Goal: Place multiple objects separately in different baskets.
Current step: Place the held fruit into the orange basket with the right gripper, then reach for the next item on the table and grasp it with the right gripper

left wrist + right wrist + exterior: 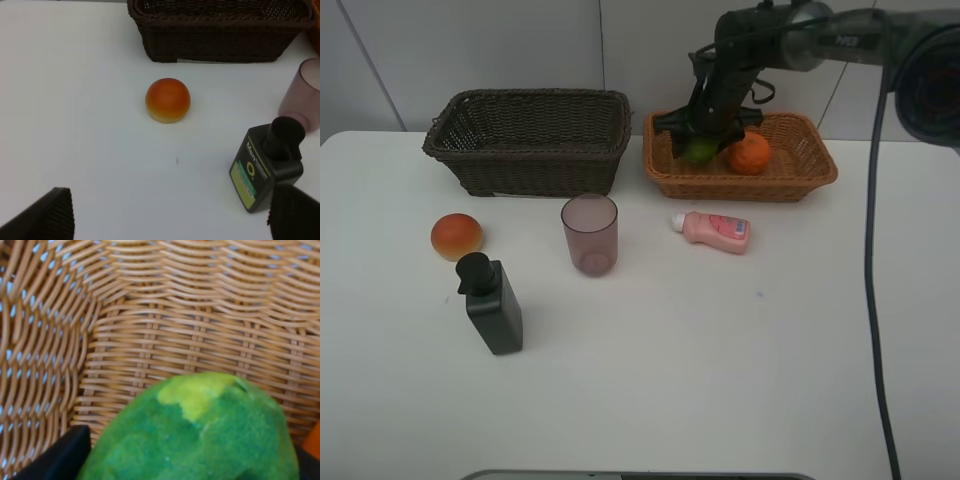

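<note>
My right gripper [699,146] is clamped on the one lime [200,430] inside the tan basket [817,168], beside one tangerine [750,153]; the lime may be touching the weave. My left gripper [170,214] stands spread wide over the table [720,350], where one bun [457,236], one cup [589,234], one bottle [715,230] and one dispenser [493,305] sit. The second basket, the dark basket [530,165], stands alongside.

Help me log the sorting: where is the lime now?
In the exterior high view, the right gripper holds the lime inside the tan basket, at its left end, beside the tangerine.
</note>
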`<action>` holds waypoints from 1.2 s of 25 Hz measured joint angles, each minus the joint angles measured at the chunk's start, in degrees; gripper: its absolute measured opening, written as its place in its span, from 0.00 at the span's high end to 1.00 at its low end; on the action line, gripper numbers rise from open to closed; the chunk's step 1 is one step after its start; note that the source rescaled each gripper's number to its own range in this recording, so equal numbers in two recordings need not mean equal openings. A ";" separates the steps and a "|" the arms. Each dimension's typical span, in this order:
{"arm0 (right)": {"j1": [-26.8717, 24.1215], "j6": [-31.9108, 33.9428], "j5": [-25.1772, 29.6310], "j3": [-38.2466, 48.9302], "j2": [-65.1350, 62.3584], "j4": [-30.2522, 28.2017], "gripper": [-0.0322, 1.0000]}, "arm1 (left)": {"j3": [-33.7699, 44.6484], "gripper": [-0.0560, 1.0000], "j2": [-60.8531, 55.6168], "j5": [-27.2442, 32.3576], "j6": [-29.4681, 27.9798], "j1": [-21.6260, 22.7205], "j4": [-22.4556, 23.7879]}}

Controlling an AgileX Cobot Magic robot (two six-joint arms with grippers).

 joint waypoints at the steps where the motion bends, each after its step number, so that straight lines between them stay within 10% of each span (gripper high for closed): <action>1: 0.00 0.00 0.00 0.00 0.00 0.00 0.72 | 0.00 0.00 0.00 0.00 0.00 0.00 0.00; 9: 0.00 0.00 -0.13 -0.03 0.00 -0.06 0.20 | 0.00 0.00 0.00 0.00 0.00 0.00 0.00; 23: 0.69 -2.07 6.80 -0.03 -7.86 -0.01 0.16 | 0.00 0.00 0.00 0.00 0.00 0.00 0.00; 30: 2.77 -15.68 10.88 8.57 -15.69 -0.02 0.16 | 0.00 0.00 0.00 0.00 0.00 0.00 0.00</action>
